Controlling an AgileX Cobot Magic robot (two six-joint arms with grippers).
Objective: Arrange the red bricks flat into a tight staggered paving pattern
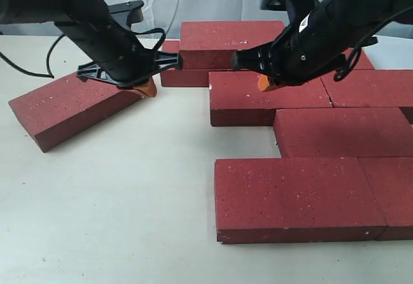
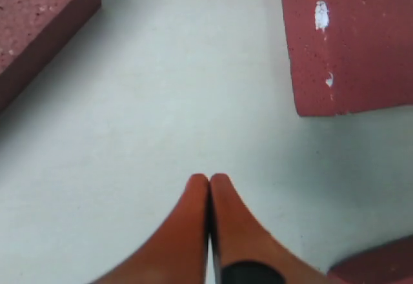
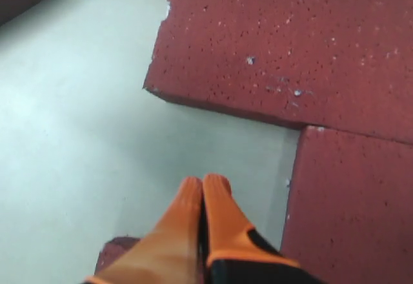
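Several red bricks lie flat at the right in staggered rows: a front brick (image 1: 297,197), a third-row brick (image 1: 345,132) and a middle-row brick (image 1: 268,97). Another brick (image 1: 232,35) lies on top of others at the back. One loose brick (image 1: 71,106) lies askew at the left. My left gripper (image 1: 147,89) is shut and empty by that brick's right end; in its wrist view the shut gripper (image 2: 208,179) hangs over bare table. My right gripper (image 1: 266,82) is shut and empty high above the bricks; its wrist view shows the gripper (image 3: 203,182) above a table gap between bricks (image 3: 290,45).
The pale table (image 1: 129,200) stretches bare across the front left. In the left wrist view one brick (image 2: 352,39) lies beyond the fingertips to one side and another brick (image 2: 39,19) to the other. A black cable (image 1: 51,58) trails behind the left arm.
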